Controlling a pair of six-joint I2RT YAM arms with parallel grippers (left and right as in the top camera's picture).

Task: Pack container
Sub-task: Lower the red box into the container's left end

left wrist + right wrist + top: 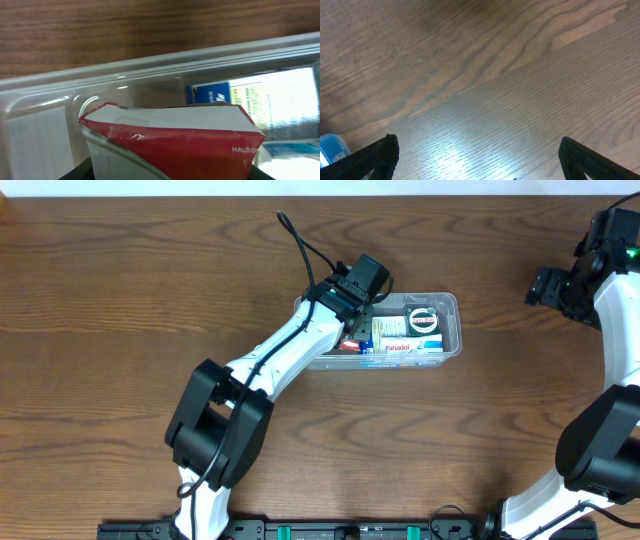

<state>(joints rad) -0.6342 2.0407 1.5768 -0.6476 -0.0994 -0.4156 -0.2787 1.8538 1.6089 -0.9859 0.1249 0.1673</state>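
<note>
Red box point(170, 142) fills my left wrist view, crumpled and between the left gripper's part-open jaws, down inside the left end of the container point(452, 330), which lies mid-table with a blue carton point(209, 93) and other packets further along. I judge packing well along, though this box still needs gripping. Far right, the right gripper point(480, 165) hangs wide open and empty over the table point(495, 75), beside a pale blue thing point(329, 147) I can't identify.
</note>
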